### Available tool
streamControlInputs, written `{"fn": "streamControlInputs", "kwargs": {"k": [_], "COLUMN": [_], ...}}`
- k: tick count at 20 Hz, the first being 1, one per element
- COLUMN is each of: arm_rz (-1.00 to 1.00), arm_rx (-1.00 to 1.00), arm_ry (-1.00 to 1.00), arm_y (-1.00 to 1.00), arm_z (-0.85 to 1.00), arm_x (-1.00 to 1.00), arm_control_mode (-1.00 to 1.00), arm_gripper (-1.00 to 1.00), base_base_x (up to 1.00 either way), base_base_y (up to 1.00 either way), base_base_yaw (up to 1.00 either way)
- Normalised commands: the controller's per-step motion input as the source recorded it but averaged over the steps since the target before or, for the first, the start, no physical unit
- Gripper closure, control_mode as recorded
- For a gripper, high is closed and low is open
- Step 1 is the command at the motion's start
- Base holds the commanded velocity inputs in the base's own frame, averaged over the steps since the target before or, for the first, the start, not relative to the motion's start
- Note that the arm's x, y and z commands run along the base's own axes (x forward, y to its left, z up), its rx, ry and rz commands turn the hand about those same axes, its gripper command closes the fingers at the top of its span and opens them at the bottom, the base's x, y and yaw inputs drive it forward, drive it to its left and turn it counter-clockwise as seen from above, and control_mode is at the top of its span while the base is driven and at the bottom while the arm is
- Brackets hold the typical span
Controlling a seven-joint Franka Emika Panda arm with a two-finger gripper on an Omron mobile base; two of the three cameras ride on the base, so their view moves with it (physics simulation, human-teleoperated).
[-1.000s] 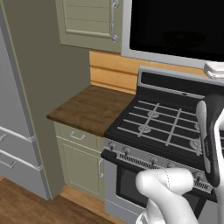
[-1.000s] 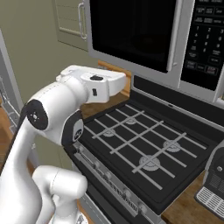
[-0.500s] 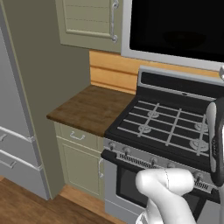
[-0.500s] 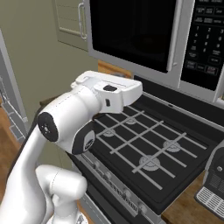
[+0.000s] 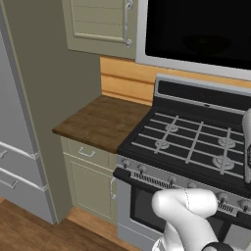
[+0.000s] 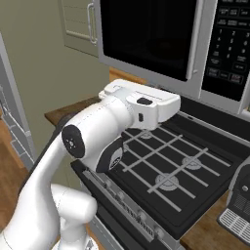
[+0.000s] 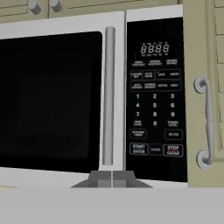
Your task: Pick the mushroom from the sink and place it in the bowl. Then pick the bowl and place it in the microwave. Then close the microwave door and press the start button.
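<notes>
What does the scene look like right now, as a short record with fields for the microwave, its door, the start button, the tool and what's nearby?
microwave: wall-mounted, above the gas stove
microwave door: closed, vertical bar handle beside the control strip
start button: bottom left of the keypad, not yet touched
tool: shut, holding nothing, facing the microwave below the door handle
nearby: green cabinet door right of the keypad; wooden counter left of the stove

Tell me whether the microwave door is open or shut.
Shut. In the hand view the microwave door sits flush with the control strip, its bar handle right beside the keypad, no interior showing.
</notes>
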Motion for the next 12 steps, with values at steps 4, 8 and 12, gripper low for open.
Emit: {"fn": "streamControlInputs", "kwargs": {"k": [4,8,12], "arm_rz": [0.03,0.02,0.0], "arm_rx": [0.06,0.01,0.0], "arm_ry": [0.0,0.0,0.0], "arm_y": [-0.39,-0.17,-0.2], "arm_z": [0.0,0.0,0.0], "arm_x": [0.27,0.19,0.3], "arm_control_mode": [-1.0,-1.0,-1.0], "arm_gripper": [1.0,1.0,1.0], "base_base_x": [0.0,0.0,0.0], "base_base_y": [0.0,0.0,0.0], "base_base_yaw": [0.0,0.0,0.0]}}
